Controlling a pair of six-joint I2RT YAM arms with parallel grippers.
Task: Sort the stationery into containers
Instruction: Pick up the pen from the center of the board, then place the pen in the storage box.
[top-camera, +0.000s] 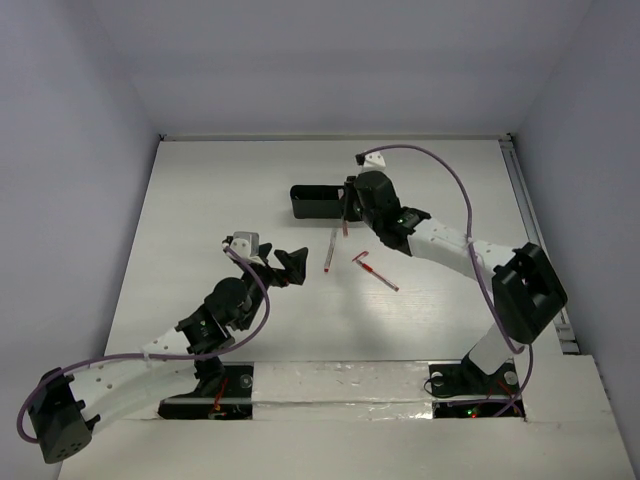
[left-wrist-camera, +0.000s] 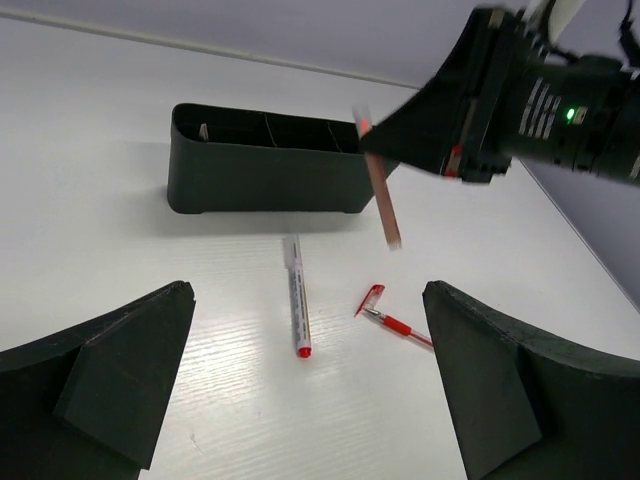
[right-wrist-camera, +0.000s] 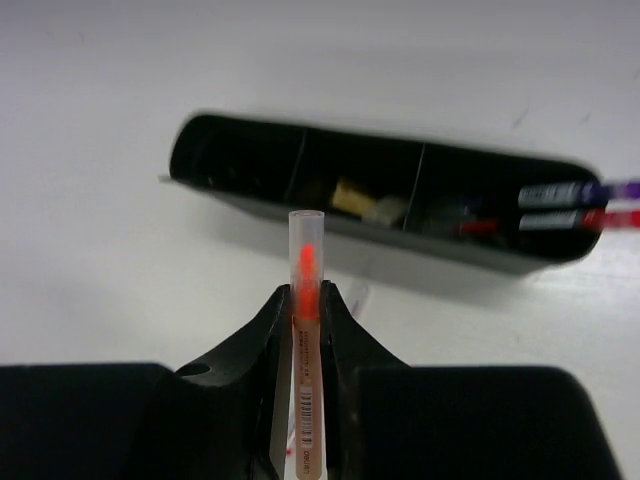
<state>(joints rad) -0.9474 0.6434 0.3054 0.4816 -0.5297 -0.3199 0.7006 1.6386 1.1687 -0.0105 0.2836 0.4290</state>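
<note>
From above, the right hand (top-camera: 347, 212) pinches a thin clear pen with a red core (top-camera: 345, 227) at the end of the long black plastic tray (top-camera: 312, 203). The left hand (top-camera: 297, 266) gapes wide, empty. Its wrist view shows two loose red-and-clear pens (left-wrist-camera: 296, 295) on the white worktop (left-wrist-camera: 100, 150). The right wrist view shows a beige eraser block (right-wrist-camera: 350, 197) in the tray's middle compartment.
</note>
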